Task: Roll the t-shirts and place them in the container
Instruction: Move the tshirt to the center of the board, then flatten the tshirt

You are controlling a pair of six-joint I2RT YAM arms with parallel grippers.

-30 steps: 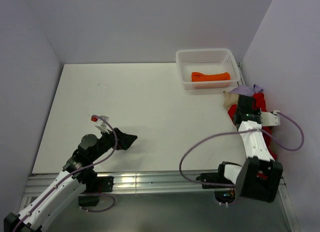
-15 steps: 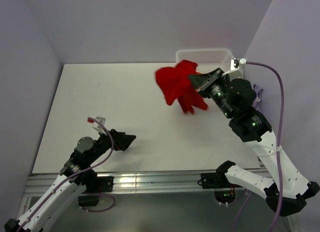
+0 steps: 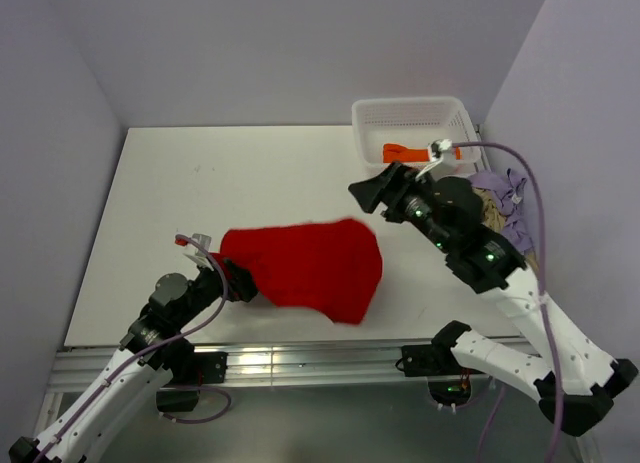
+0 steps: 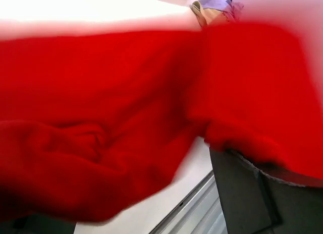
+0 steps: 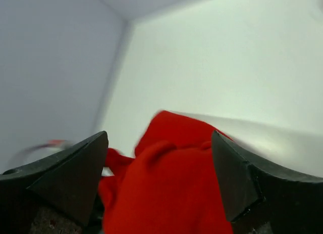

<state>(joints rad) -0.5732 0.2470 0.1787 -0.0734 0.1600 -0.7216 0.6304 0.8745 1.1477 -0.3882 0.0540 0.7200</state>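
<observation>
A bright red t-shirt (image 3: 310, 268) is falling towards the white table (image 3: 200, 183) at the near middle. Its left edge drapes over my left gripper (image 3: 240, 281), whose jaws stand wide. In the left wrist view red cloth (image 4: 126, 107) fills the frame and only one dark finger (image 4: 247, 193) shows. My right gripper (image 3: 368, 191) hangs open above the table right of the shirt, nothing between its fingers (image 5: 75, 178); the red shirt (image 5: 171, 193) is beyond them. A rolled orange t-shirt (image 3: 420, 152) sits in the basket. Lilac (image 3: 505, 195) and beige (image 3: 490, 215) t-shirts are heaped at the right edge.
The white mesh basket (image 3: 410, 108) stands at the back right corner. Grey walls close in the table at the back and on both sides. A metal rail (image 3: 300, 358) runs along the near edge by the arm bases.
My right gripper lifted the red t-shirt from the right-hand heap, swung it left over the table and opened. The shirt is dropping towards the near middle, over the left gripper.
</observation>
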